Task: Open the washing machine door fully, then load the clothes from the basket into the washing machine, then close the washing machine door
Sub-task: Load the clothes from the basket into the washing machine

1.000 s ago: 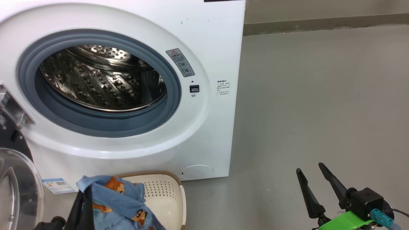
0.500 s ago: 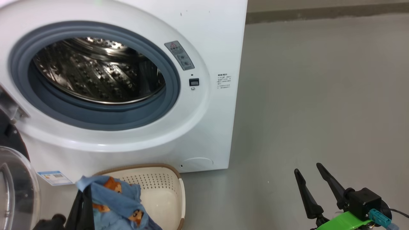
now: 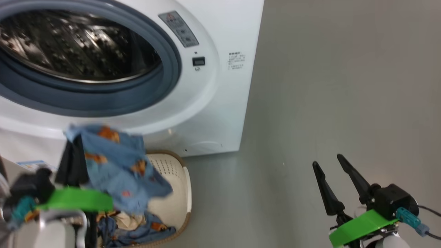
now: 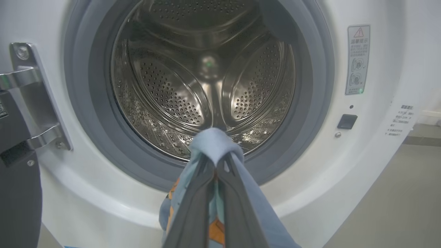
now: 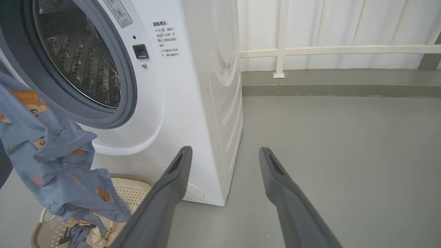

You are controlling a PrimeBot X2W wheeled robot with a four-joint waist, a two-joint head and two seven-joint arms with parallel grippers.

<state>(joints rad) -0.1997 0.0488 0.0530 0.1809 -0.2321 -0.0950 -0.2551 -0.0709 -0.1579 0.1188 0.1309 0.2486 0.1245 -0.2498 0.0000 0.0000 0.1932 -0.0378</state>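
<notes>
Clothes first: a light blue garment [image 4: 213,143] with orange prints is pinched in the left gripper [image 4: 217,165]. Its jaws are pressed together on a fold that caps the fingertips, and the rest hangs down in a long drape. Below it, more clothes [image 3: 137,224] lie in the basket [image 3: 186,193] at the foot of the washing machine [image 3: 220,103]. The right gripper [image 3: 327,160] hangs off to the side over bare floor [image 3: 310,103], jaws wide and holding nothing.

Ahead, the grey-blue gasket [image 4: 303,113] rings the opening. The washing machine door [image 4: 17,199] is swung out on its hinge [image 4: 34,103], so the way in looks clear. Beyond the gasket, the steel drum [image 4: 206,86] looks empty.

To load well, I would lift until the hanging tail clears the lower gasket lip. Then I would carry the fingertips well past the rubber into the drum, and only then part the jaws. Released short, the fabric would likely drape over the lip and foul the door later.
</notes>
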